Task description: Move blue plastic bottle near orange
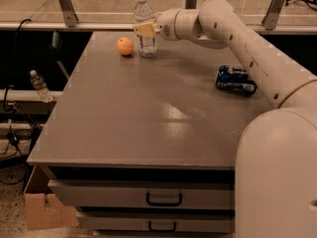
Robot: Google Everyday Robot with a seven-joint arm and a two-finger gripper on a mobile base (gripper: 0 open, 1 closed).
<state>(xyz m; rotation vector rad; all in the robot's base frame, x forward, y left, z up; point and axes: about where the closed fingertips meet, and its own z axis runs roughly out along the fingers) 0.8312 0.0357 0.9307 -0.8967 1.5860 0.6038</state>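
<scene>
The blue plastic bottle (144,26) is clear with a white cap and a pale label. It stands upright at the far edge of the grey table (129,118). The orange (125,46) sits on the table just left of it, a small gap apart. My gripper (144,30) reaches in from the right. Its tan fingers (141,29) are opening around the bottle's middle. The white arm (237,33) runs back to the right across the far side of the table.
A dented blue soda can (235,79) lies on its side at the table's right, under the arm. A tiny clear bottle (39,86) stands off the table at the left. Cables and a cardboard box (44,209) are on the floor at left. Drawers (163,198) are under the front edge.
</scene>
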